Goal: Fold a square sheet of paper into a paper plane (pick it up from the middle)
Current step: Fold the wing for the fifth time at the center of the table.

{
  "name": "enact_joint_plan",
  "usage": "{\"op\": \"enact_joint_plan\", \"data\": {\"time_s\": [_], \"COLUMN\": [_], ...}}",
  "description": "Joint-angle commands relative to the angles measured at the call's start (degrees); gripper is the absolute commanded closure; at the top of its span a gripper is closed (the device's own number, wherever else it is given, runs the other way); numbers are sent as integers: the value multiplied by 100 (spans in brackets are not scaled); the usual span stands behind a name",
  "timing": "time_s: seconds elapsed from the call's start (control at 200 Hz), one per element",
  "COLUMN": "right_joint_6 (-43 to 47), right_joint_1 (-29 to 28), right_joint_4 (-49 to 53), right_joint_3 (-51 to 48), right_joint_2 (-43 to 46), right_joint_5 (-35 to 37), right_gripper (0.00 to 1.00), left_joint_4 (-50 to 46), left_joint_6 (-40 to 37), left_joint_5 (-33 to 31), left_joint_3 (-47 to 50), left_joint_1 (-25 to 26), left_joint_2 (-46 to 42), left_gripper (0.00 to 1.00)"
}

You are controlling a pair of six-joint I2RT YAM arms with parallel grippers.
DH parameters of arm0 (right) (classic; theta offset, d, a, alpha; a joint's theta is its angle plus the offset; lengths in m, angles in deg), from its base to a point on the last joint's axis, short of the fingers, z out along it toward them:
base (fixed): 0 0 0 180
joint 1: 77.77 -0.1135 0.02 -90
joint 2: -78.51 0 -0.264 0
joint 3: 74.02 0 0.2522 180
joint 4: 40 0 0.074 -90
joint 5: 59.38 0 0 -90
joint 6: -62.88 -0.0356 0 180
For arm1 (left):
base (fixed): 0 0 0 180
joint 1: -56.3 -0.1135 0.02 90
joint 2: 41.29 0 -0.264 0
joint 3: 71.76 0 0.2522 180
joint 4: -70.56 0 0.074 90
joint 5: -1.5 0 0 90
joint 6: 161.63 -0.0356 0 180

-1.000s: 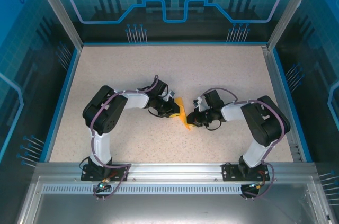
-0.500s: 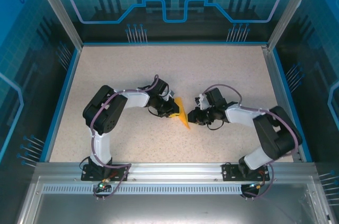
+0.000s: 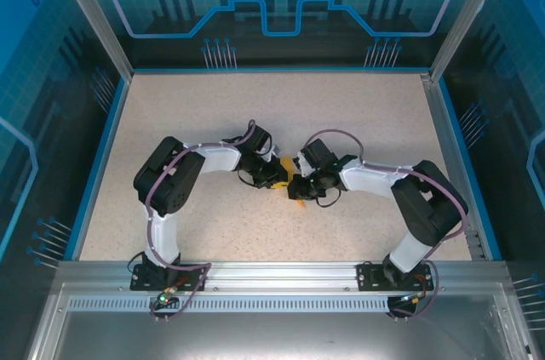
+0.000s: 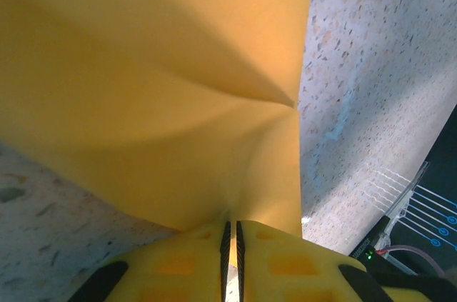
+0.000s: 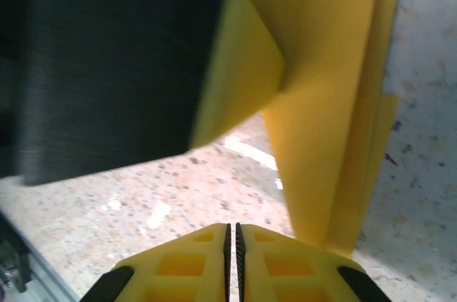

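Note:
The orange-yellow sheet of paper [image 3: 292, 177] is folded and stands above the table between my two grippers. In the left wrist view the paper [image 4: 157, 81] shows a crease running to a point at its right edge, and its lower edge is pinched in my left gripper [image 4: 230, 225], which is shut on it. My left gripper [image 3: 278, 180] sits just left of the sheet. My right gripper [image 3: 298, 190] is pressed in from the right and covers part of it. In the right wrist view the layered paper [image 5: 335, 102] hangs right of my shut, empty right gripper [image 5: 230, 232]. Whether it has a paper plane's shape is hidden.
The speckled table [image 3: 255, 105] is walled by a blue rim and clear panels [image 3: 111, 122]. The left gripper's dark body [image 5: 107, 59] and one yellow finger [image 5: 239, 73] loom close in the right wrist view. Both arm bases [image 3: 166, 275] stand at the near edge.
My right arm has swung left, bringing its gripper up against the paper and close to the left gripper. The left arm and its grip on the paper have stayed still.

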Motion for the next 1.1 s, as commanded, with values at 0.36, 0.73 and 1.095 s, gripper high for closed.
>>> {"op": "enact_joint_plan", "data": {"time_s": [0.36,0.73,1.095], "right_joint_6": [-146,-121,-52], "right_joint_1": [189,373,373], "right_joint_4": [-404,-488,-348], "right_joint_3": [-356,-504,-644], "right_joint_2": [111,-22,-175], "right_joint_5": [-547,-621,-689], "right_gripper": [88,88,88], "left_joint_4": [-466,-474,-518], "left_joint_6": [-96,-82,-89], "left_joint_5": [-392,-390,-442], "left_joint_3": [20,12,12], "left_joint_1": [-18,-19,-19], "left_joint_2": [235,243,254], "left_gripper": [85,85,85]}}
